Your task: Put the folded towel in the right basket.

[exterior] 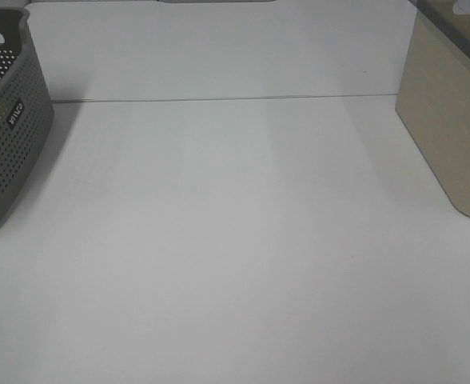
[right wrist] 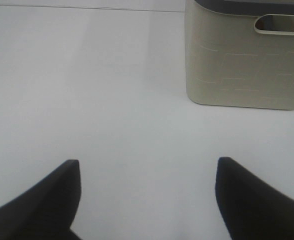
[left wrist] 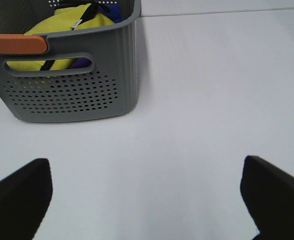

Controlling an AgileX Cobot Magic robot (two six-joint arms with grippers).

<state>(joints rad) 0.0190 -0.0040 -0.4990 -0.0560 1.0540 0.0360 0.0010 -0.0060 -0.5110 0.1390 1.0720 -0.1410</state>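
Spreading both grippers wide, empty, we face a yellow towel in the grey basket; beige basket opposite.

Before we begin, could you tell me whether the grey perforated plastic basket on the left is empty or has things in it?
Not empty. The grey perforated plastic basket holds yellow fabric, with blue fabric behind it.
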